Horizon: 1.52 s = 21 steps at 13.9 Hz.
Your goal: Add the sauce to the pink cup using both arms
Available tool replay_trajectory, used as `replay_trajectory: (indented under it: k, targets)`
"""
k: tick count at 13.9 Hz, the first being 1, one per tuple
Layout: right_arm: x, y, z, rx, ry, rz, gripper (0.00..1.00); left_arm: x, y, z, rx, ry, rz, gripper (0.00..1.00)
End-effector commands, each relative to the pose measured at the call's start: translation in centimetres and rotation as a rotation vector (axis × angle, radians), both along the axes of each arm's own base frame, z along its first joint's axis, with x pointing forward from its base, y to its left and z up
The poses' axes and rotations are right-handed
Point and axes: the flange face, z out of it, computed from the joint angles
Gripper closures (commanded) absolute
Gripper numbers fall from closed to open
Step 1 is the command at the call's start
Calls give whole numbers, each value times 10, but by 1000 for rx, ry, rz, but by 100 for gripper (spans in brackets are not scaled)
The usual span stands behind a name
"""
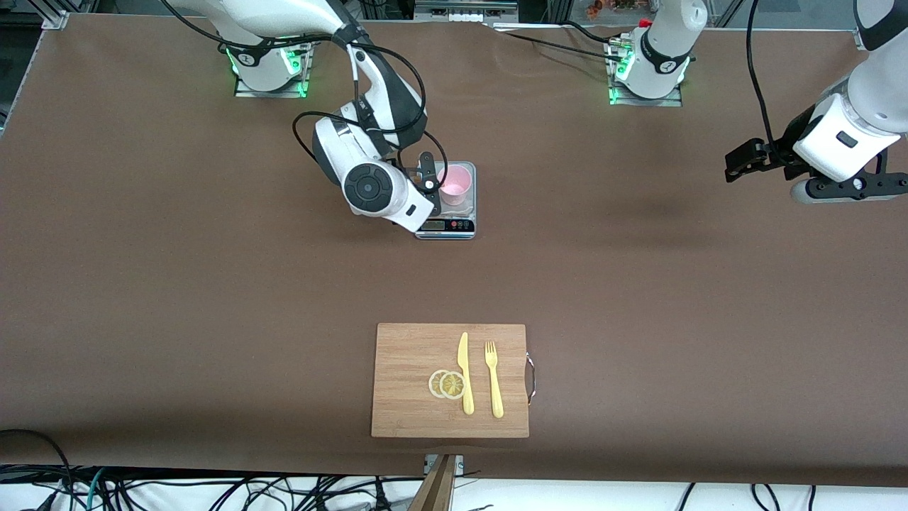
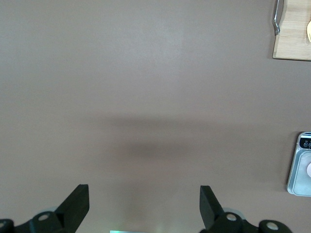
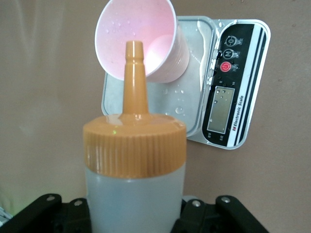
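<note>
Orange nozzle first: your right gripper [image 3: 136, 213] is clamped on the sauce bottle [image 3: 133, 165], a translucent whitish plastic squeeze bottle with an orange ribbed cap, and in the right wrist view its tip lines up with the mouth of the pale pink plastic cup [image 3: 138, 43]. The body sits between the black fingers, so treat the grasp as firm. The cup stands on a small grey digital kitchen scale [image 1: 447, 213] with water beads on its platform, toward the right arm's end of the brown table [image 1: 213, 284].

You are, by my reading, at the pour itself: bottle carried over the cup and tipped toward it. The next move calls for a squeeze while the nozzle stays over the rim; no sauce shows yet in the cup.

Your left gripper [image 2: 144, 206] waits above bare table at the left arm's end, fingers spread wide and holding nothing.

Nearer the front camera lies a bamboo cutting board [image 1: 411, 411] with yellow plastic cutlery and lemon slices.
</note>
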Motion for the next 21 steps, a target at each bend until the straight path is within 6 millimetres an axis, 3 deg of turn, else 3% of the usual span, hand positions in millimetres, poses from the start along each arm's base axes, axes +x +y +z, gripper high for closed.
replay_trajectory:
  k: [1, 9, 21]
  targets:
    - [-2, 7, 3, -27, -24, 12, 100, 1, 0, 2, -18, -9, 2, 0]
    - [-2, 21, 16, -89, -94, 24, 100, 1, 0, 2, -16, -9, 0, 0]
    - [-16, 35, 10, -152, -136, 112, 100, 1, -1, 2, -15, -9, -3, 0]
